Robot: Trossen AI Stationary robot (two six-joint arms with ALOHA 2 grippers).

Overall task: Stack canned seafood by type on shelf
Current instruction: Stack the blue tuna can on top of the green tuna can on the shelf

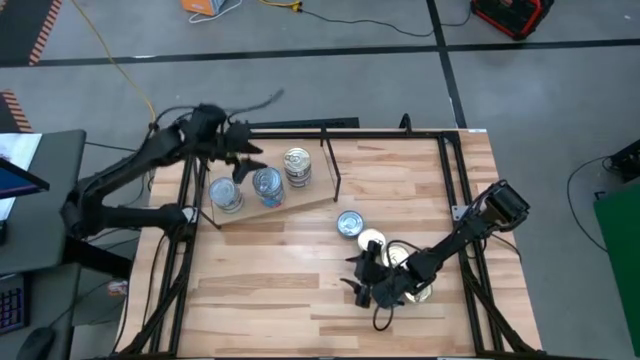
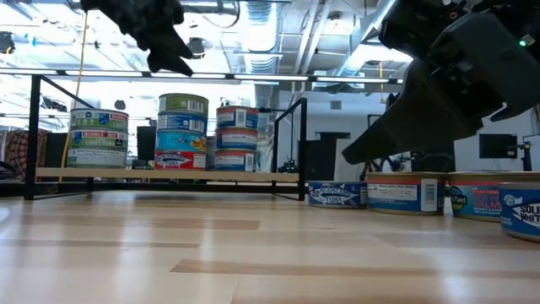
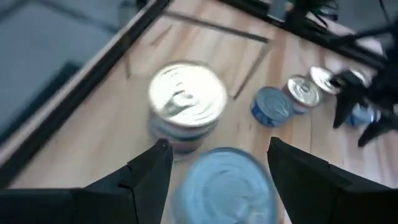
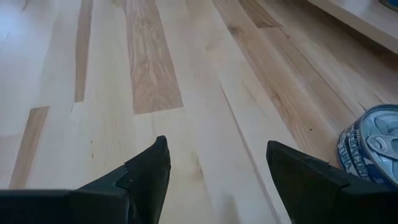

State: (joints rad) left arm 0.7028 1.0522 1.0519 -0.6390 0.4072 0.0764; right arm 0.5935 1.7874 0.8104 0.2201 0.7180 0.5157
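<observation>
— So, where's the left gripper [image 1: 243, 150] from where you stand?

— Above the light plywood shelf board [image 1: 300, 205], at its left part, fingers spread and empty. Below it the flat round seafood tins are stacked in three piles on the board: a green-labelled pile [image 2: 99, 137] at the left end, a blue-lidded pile [image 1: 267, 184] next, then a silver-lidded pile [image 1: 297, 166] nearer the thin black rod upright [image 1: 331, 160].

— And off the board?

— Right of the board, on the butcher-block tabletop [image 1: 270, 285], lies a single blue tin [image 1: 349, 223], with a pale-lidded tin [image 1: 371, 243] just beside it. A few more loose tins [image 2: 405, 192] sit in a row farther right.

— The right gripper [image 1: 362, 274]?

— Low over the tabletop, well right of the board, just beside those loose tins. Its fingers are parted, nothing between them.
</observation>
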